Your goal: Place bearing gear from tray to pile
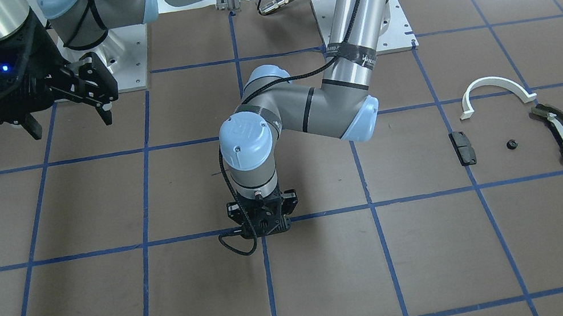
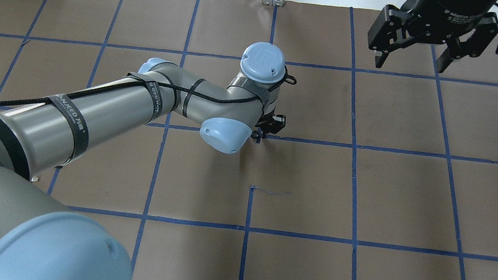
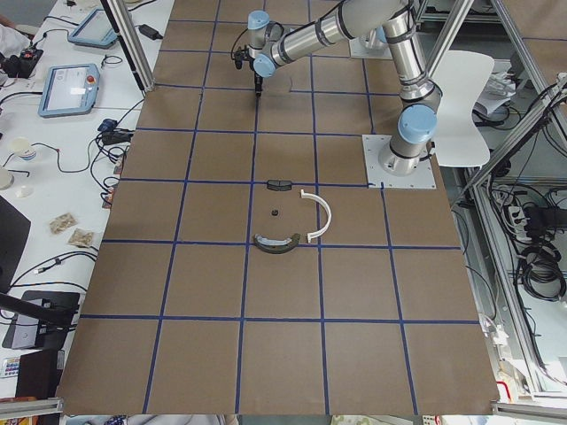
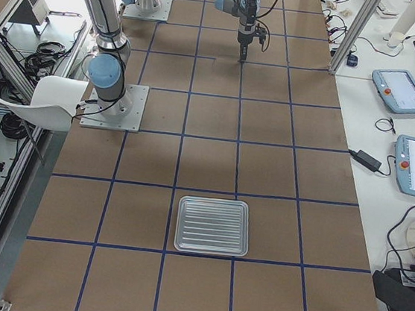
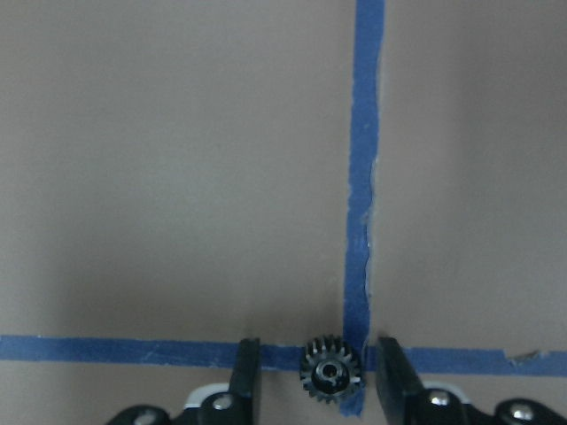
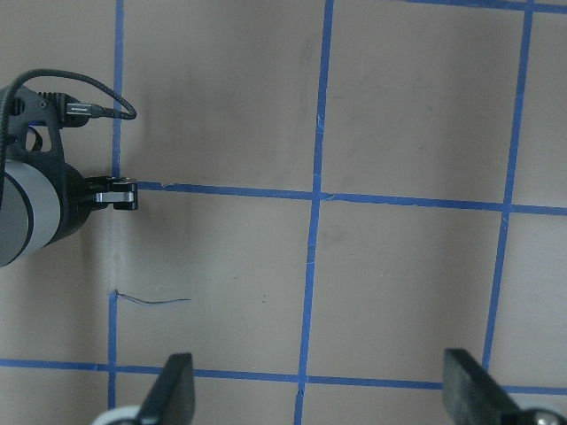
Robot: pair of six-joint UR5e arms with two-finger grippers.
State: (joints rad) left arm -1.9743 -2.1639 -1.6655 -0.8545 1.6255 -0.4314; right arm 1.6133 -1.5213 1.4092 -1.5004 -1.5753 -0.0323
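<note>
Bearing gear sits untouched between parted jaws of left gripper; right gripper gapes; tray well apart.

Bright, even light; glare washes out the front-facing view's upper right corner.

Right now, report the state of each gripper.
Left gripper: open, fingers either side of the black gear, not clamping it.
Right gripper: open, empty.

Matt brown table, ribbed shiny metal tray, matt black gear.
</note>
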